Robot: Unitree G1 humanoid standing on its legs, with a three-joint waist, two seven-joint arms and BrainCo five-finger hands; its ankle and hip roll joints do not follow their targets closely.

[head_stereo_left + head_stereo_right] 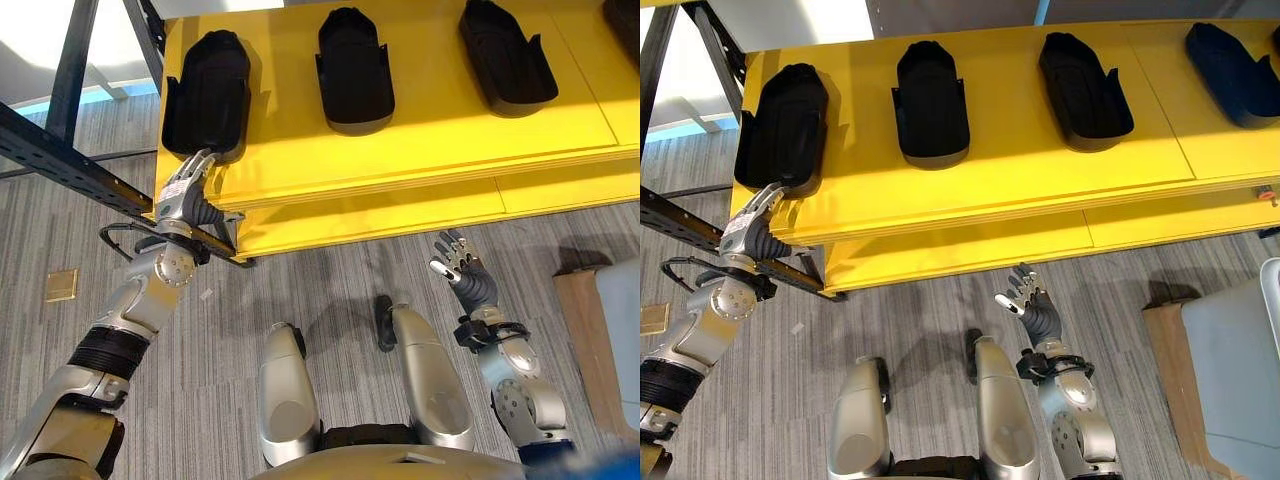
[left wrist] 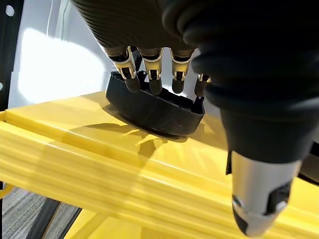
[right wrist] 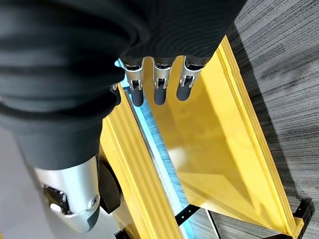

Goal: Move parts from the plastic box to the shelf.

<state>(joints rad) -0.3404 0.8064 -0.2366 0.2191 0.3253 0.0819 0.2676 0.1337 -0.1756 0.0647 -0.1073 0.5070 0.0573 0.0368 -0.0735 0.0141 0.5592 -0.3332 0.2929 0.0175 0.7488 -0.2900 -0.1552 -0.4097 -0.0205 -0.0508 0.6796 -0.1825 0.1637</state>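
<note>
Leftmost black part lies flat on the yellow shelf, long axis running front to back, its closed squared end toward me, rounded end away. I see my left hand at that near end, straight fingers touching the rim, not curled round it. At least three more parts sit alongside. Right hand hangs relaxed over the floor.

At the lower left of the left eye view, the left arm is silver-grey, with a black ribbed band and a round silver wrist joint. The left hand has silver fingers with dark tips and a dark ribbed cover. At lower right, the right arm and right hand look alike, with a black collar at the wrist
</note>
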